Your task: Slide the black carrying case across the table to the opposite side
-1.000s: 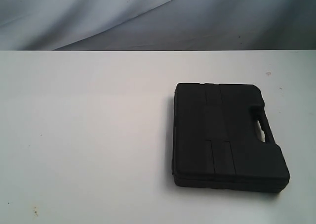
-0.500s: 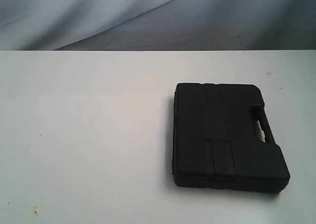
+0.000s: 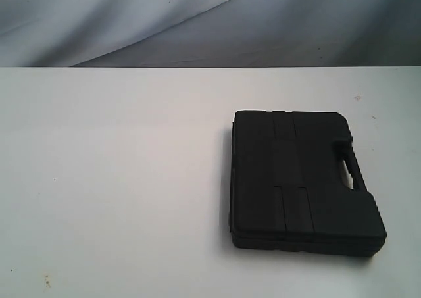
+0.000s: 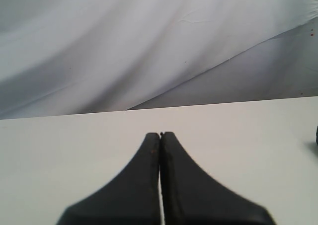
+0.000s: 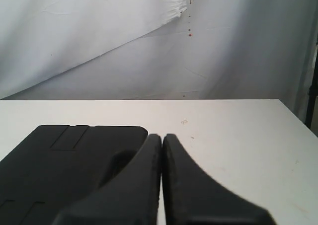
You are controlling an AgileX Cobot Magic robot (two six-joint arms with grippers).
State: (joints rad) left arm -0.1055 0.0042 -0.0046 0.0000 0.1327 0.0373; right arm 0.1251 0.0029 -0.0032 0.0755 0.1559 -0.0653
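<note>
Exterior view: the black carrying case (image 3: 302, 179) lies flat and shut on the white desk (image 3: 118, 179), toward four o'clock from the desk's centre, with its handle (image 3: 347, 163) on the three o'clock edge. Left gripper (image 4: 160, 134) has its fingers pressed together with nothing between them, above bare desk. Right gripper (image 5: 161, 136) is likewise closed and empty, near the case's lid; it does not touch the lid.

Grey-white backdrop cloth (image 3: 197, 22) hangs at rear, diag. folds; few red specks (image 5: 189, 35) on it.
</note>
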